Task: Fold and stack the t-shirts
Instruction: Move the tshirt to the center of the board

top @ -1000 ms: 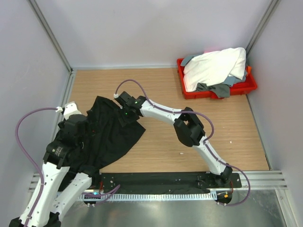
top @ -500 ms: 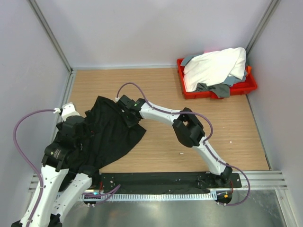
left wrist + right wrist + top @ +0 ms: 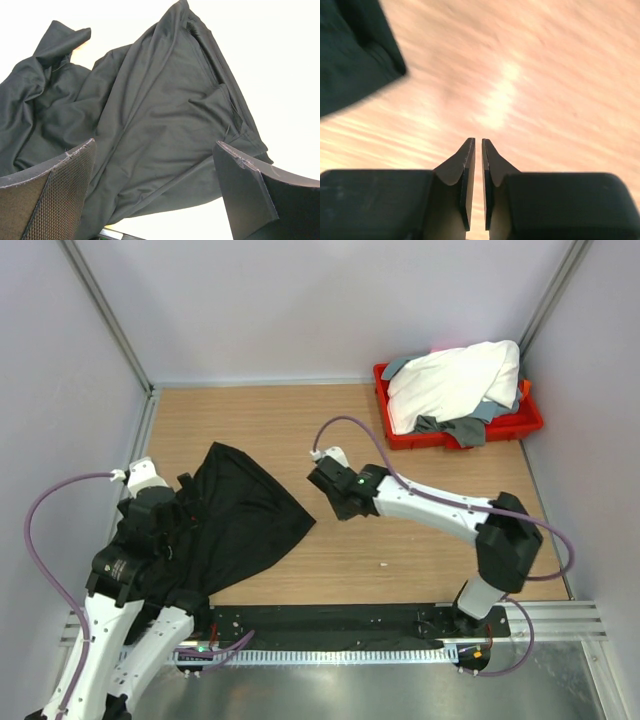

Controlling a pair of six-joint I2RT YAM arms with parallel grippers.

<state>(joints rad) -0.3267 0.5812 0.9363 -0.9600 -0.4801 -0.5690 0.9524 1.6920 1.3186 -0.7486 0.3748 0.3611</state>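
Observation:
The black t-shirt (image 3: pixel 240 515) lies crumpled on the left of the wooden table, and it fills the left wrist view (image 3: pixel 150 115). My left gripper (image 3: pixel 155 144) hangs open high above its left part, holding nothing. My right gripper (image 3: pixel 325 480) is to the right of the shirt, over bare wood. Its jaws (image 3: pixel 478 140) are shut with only a sliver of a gap and nothing between them. A corner of the black t-shirt (image 3: pixel 350 55) shows at the upper left of that blurred view. The white t-shirt (image 3: pixel 450 380) and the grey t-shirt (image 3: pixel 460 428) are heaped in the red tray.
The red tray (image 3: pixel 520 425) stands at the table's back right corner against the wall. Grey walls close in the left, back and right sides. A black and metal rail (image 3: pixel 340 625) runs along the near edge between the arm bases.
My right gripper has shut, come off the black t-shirt and swung right over bare wood. The shirt's upper right part has dropped and spread flatter. The left gripper stays open.

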